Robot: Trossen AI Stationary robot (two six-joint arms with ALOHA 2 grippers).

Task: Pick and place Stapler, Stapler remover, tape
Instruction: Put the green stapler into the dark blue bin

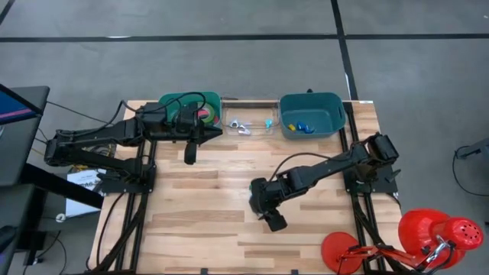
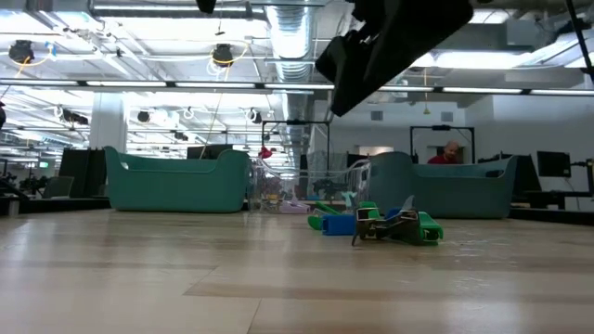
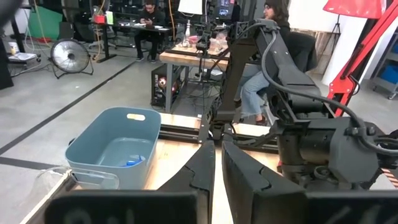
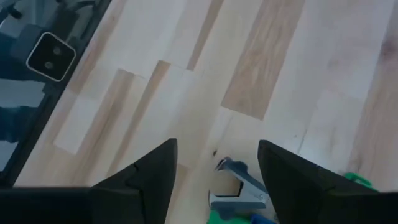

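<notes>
A stapler remover (image 4: pixel 239 190) with metal claws lies on the wooden table, also in the low view (image 2: pixel 379 225). Green pieces (image 2: pixel 425 227) and blue pieces (image 2: pixel 339 224) lie right beside it; which of them is the stapler I cannot tell. My right gripper (image 4: pixel 217 171) hangs open above the remover, slanting down, touching nothing. In the high view my right gripper (image 1: pixel 270 220) covers these things. Tape rolls (image 1: pixel 205 116), green and pinkish red, lie in the green bin (image 1: pixel 172 103). My left gripper (image 3: pixel 217 177) waits shut and level by that bin.
A clear tray (image 1: pixel 248 122) with small coloured pieces stands between the green bin and a blue-grey bin (image 1: pixel 332 107) at the far edge. A red lamp stand (image 1: pixel 439 233) is on the near right corner. People sit in the room beyond the table. Bare wood lies at the near left.
</notes>
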